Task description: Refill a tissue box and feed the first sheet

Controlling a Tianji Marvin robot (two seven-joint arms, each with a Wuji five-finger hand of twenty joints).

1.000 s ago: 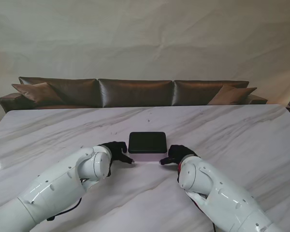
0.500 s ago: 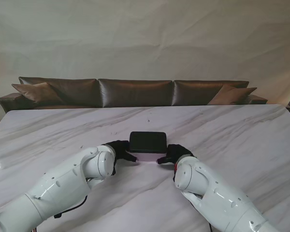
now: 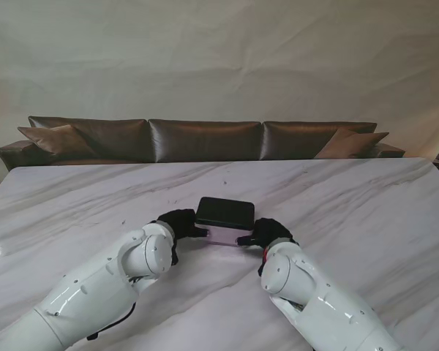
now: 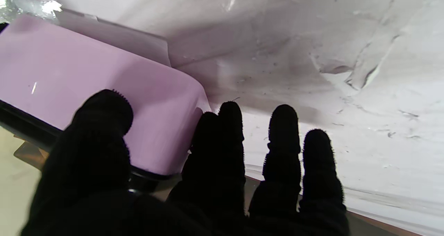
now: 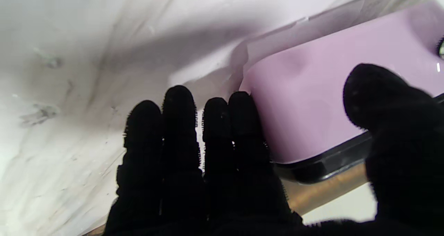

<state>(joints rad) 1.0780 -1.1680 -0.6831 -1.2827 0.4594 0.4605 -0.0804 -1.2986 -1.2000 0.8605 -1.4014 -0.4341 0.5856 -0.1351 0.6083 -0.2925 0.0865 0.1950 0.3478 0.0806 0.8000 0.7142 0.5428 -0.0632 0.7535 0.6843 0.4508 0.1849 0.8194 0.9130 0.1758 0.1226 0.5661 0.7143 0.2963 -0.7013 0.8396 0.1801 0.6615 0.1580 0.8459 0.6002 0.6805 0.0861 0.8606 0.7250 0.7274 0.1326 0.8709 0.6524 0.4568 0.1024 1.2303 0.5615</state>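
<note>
The left hand (image 3: 180, 221) grips the left end of the tissue box (image 3: 223, 220), thumb (image 4: 100, 118) on its pink side, fingers around the corner. The box sits mid-desk (image 3: 366, 197), nearer my edge. The right hand (image 3: 267, 232) clamps the opposite end likewise, probably so the 2 hands can lift or steady it for opening.

The tissue box (image 3: 224, 221), lilac-sided with a black lid, sits slightly tilted near the middle of the marble table (image 3: 366, 197), lid closed.
</note>
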